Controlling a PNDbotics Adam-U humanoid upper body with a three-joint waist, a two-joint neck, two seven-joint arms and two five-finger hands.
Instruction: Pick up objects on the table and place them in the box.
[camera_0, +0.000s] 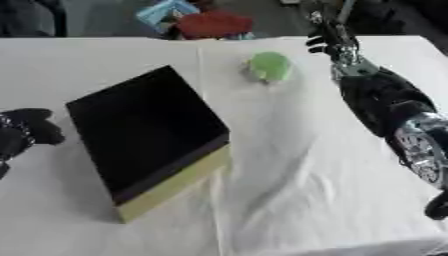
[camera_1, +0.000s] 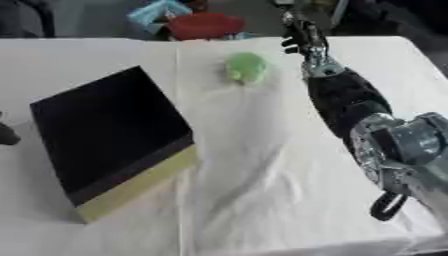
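Note:
A light green rounded object (camera_0: 269, 66) lies on the white cloth toward the far middle of the table. The box (camera_0: 144, 131), black on top with pale yellow sides, sits askew at the left centre. My right arm reaches up the right side, and my right hand (camera_0: 331, 41) hovers just right of and beyond the green object, apart from it, fingers relaxed and holding nothing. My left hand (camera_0: 28, 129) hovers at the left edge, beside the box's left side, with nothing in it.
The white cloth (camera_0: 289, 170) covers the table, with creases running down the middle. Beyond the far edge lie a red thing (camera_0: 214, 23) and a light blue thing (camera_0: 166, 12). My right forearm (camera_0: 385, 102) crosses the right part of the table.

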